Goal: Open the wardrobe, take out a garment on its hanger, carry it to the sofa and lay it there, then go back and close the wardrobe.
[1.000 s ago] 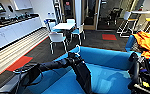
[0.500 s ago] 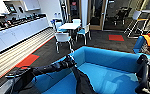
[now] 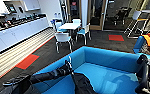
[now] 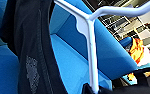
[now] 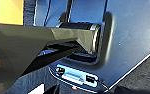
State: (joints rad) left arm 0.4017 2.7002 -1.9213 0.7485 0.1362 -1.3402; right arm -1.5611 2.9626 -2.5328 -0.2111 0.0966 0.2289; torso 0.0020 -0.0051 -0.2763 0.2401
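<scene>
Left gripper [image 3: 69,65] apparently grasps hanger [image 4: 91,47] (grip barely visible), lowering black coat [image 3: 82,83] over sofa [image 3: 111,60] seat.

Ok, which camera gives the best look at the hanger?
The left wrist view: the white hanger shows large, its stem and arms clear beside the black coat. The head view shows a thin pale sliver; the right wrist view shows robot parts.
</scene>
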